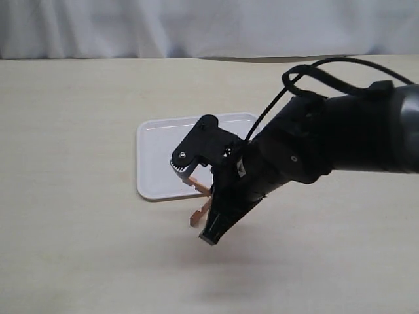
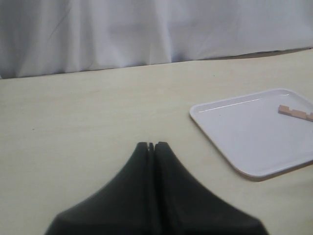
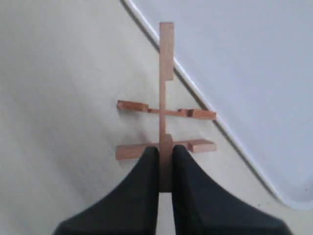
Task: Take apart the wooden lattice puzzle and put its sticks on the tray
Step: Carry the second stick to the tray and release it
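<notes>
A: Puzzle position?
B: One stick of the wooden lattice puzzle (image 3: 165, 112) is pinched by the right gripper (image 3: 165, 152), off the table; two others lie on the table just beside the tray (image 3: 244, 73).
A: And the left gripper (image 2: 151, 145)?
B: Pressed together, nothing held.

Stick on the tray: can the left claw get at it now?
Probably yes: only bare table separates the shut left claw from the tray, and the stick lies uncovered, though the right arm hangs nearby.

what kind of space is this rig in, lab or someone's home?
Probably a lab test bench: bare beige table, white curtain backdrop, and only a white tray and a small wooden puzzle as props.
</notes>
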